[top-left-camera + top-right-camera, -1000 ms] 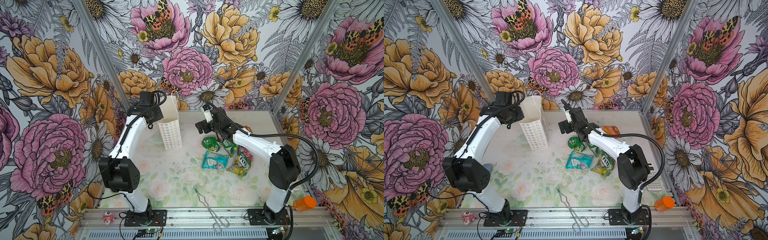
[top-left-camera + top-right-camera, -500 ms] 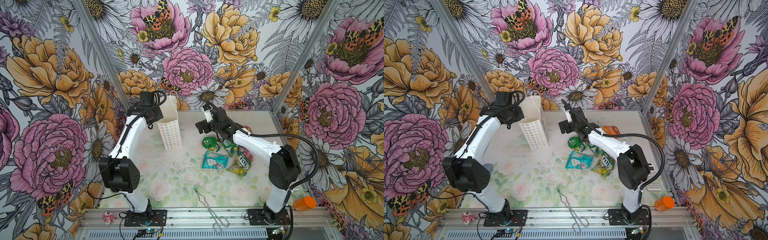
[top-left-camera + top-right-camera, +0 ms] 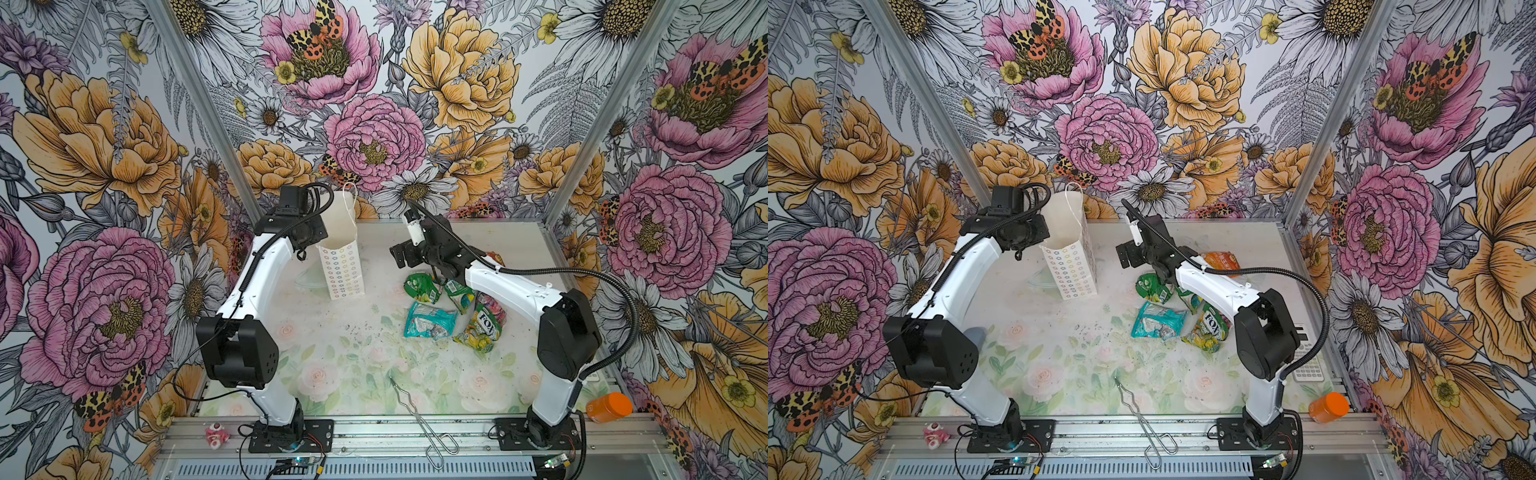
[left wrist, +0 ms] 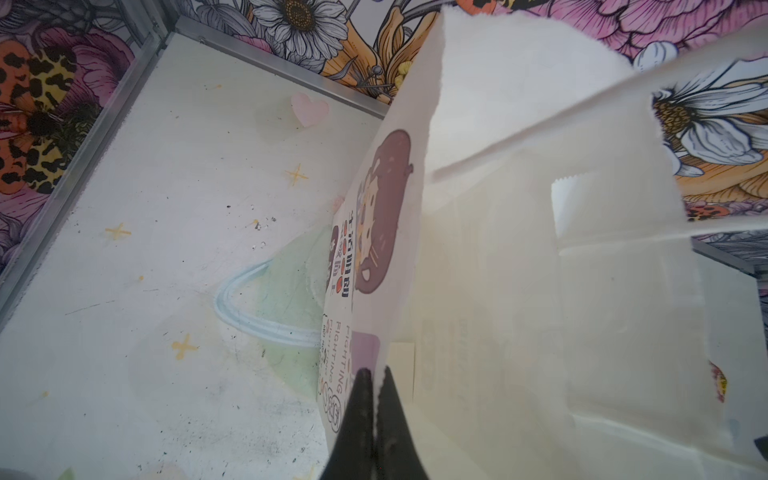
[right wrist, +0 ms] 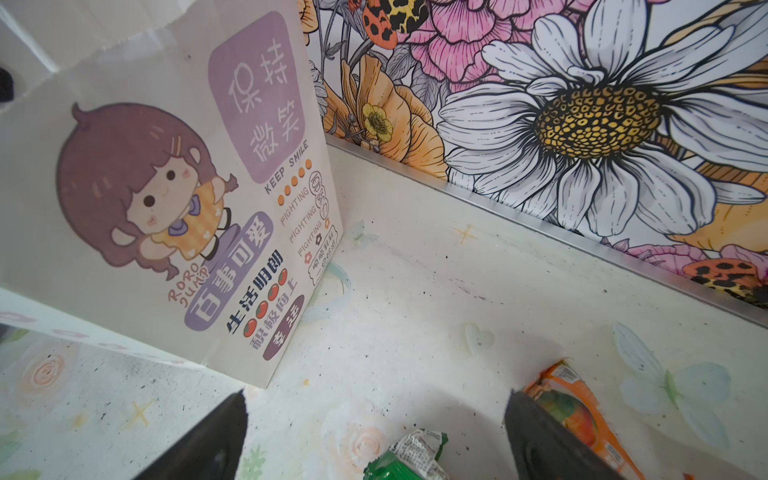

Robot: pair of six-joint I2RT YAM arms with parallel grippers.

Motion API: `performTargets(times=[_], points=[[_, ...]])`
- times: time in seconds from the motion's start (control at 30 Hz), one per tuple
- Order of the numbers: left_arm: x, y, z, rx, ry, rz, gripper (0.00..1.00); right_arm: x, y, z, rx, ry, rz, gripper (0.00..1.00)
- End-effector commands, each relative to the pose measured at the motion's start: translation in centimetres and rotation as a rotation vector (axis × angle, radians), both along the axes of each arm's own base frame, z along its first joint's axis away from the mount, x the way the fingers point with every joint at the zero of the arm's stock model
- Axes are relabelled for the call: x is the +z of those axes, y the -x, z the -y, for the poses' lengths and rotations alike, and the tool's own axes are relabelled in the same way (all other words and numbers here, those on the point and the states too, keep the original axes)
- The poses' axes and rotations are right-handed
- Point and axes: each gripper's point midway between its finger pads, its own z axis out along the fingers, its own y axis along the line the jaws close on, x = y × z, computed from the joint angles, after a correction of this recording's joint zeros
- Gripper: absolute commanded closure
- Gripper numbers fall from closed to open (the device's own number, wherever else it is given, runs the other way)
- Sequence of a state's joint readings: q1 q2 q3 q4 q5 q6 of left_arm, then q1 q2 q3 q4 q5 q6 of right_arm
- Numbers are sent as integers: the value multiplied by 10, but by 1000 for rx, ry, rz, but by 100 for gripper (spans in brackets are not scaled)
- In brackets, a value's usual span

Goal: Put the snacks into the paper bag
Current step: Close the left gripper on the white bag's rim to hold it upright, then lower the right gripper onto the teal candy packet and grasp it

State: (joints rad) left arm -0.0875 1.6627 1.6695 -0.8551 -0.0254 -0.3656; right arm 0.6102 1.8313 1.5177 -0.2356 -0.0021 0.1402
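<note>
The white paper bag (image 3: 343, 266) (image 3: 1071, 270) stands upright at the back of the table, mouth open. My left gripper (image 4: 375, 372) is shut on the bag's rim (image 4: 415, 208), one finger outside and one inside. Several snacks lie right of the middle: a green packet (image 3: 420, 286), a teal one (image 3: 428, 326), the yellow-green "FOX" one (image 3: 484, 328) and an orange one (image 3: 494, 258). My right gripper (image 5: 378, 399) (image 3: 401, 255) hangs open and empty above the table between bag and snacks. The green packet (image 5: 407, 457) lies just below it and the orange packet (image 5: 573, 415) beside one finger.
Metal tongs (image 3: 419, 415) lie at the table's front edge. An orange bottle (image 3: 609, 407) lies at the front right and a small pink-white toy (image 3: 217, 435) on the front rail. A calculator (image 3: 1308, 357) sits behind the right arm.
My left gripper's jaws have closed on the bag's rim. Both arms stay nearly where they were, and the snacks have not moved.
</note>
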Motion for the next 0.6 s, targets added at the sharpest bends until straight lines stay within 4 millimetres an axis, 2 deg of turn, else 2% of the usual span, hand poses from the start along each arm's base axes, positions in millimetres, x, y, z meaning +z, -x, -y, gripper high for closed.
performTargets(times=[0.0, 0.17, 0.37, 0.5, 0.57], points=[[24, -1, 10, -27, 71, 89, 100, 17, 0, 4, -23, -11, 33, 1], [30, 1, 22, -56, 119, 102, 100, 15, 3, 16, -49, 9, 24, 0], [39, 4, 42, -100, 145, 119, 100, 4, 13, 35, -77, 49, -8, 0], [40, 4, 52, -117, 147, 120, 100, -10, 27, 45, -60, 92, -39, 0], [38, 5, 55, -125, 151, 115, 100, -18, 39, 45, 2, 132, -55, 0]])
